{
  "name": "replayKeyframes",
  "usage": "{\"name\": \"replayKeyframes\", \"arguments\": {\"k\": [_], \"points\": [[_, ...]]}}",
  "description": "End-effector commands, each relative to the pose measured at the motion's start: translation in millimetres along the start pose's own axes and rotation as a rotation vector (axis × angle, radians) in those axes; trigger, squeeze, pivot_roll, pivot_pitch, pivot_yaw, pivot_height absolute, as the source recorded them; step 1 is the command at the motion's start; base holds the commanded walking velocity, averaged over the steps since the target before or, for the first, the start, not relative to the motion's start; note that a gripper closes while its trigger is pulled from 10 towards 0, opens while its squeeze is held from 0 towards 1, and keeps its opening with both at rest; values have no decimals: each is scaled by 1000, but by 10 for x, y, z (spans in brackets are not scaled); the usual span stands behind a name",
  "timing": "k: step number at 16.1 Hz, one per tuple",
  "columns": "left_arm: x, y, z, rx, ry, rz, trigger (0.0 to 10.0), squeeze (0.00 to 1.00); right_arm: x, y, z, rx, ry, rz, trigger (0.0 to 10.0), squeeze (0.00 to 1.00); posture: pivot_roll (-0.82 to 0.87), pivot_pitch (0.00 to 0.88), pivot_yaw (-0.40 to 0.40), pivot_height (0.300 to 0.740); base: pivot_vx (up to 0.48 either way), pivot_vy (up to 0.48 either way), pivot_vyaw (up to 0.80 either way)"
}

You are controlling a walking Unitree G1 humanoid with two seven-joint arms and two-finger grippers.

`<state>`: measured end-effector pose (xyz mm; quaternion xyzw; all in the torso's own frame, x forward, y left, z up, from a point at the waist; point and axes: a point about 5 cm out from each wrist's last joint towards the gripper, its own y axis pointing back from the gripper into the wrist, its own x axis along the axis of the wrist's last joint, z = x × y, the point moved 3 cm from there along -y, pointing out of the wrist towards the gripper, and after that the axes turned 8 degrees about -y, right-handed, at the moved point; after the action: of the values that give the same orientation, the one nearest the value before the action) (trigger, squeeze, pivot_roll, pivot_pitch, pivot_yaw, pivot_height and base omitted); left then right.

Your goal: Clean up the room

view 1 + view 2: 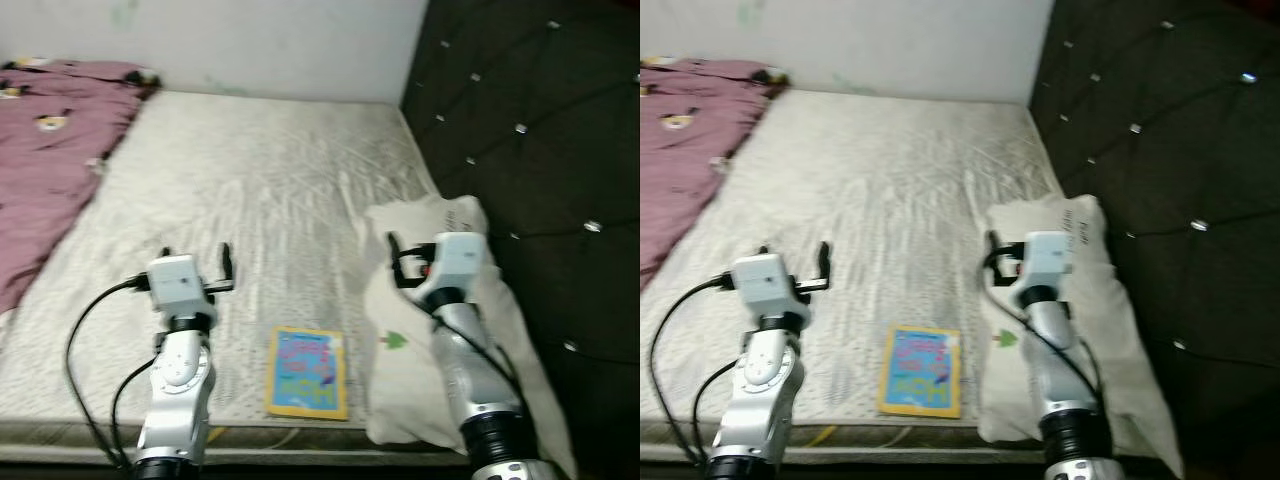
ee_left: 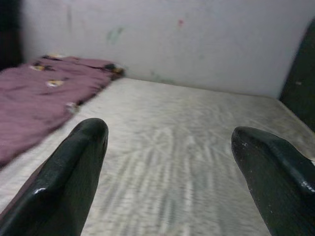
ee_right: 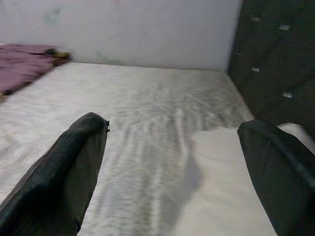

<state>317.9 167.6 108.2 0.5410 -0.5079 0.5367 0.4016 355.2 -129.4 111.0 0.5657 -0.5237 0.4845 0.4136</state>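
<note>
I have both pincers raised over the pale quilted mattress (image 1: 270,200). The left gripper (image 2: 170,162) is spread wide, and so is the right gripper (image 3: 172,167). A thin blue-and-yellow picture book (image 1: 307,371) lies between the two arms. A white fabric pillow (image 1: 410,340) sits under the right one. A crumpled mauve blanket (image 1: 45,150) lies far beyond the left.

Colourful book (image 1: 307,372) flat on mattress (image 1: 250,190), beside white pillow (image 1: 415,330)

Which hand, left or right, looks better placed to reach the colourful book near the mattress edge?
Probably either: the book lies flat between the left hand and right hand, nothing covering it, though nearer the robot than both.
</note>
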Motion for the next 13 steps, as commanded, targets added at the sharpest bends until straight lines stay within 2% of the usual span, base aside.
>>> {"name": "replayKeyframes", "arguments": {"k": [1,13], "points": [[-17,-2,30,3,3,-19,10000,0,28,2,34,-5,9,4,10000,0,-16,0,-37,740,0,480,0],[-17,-41,41,2,-18,-21,10000,0,32,-22,-3,5,20,10,10000,0,-17,0,-35,740,0,480,0]]}}
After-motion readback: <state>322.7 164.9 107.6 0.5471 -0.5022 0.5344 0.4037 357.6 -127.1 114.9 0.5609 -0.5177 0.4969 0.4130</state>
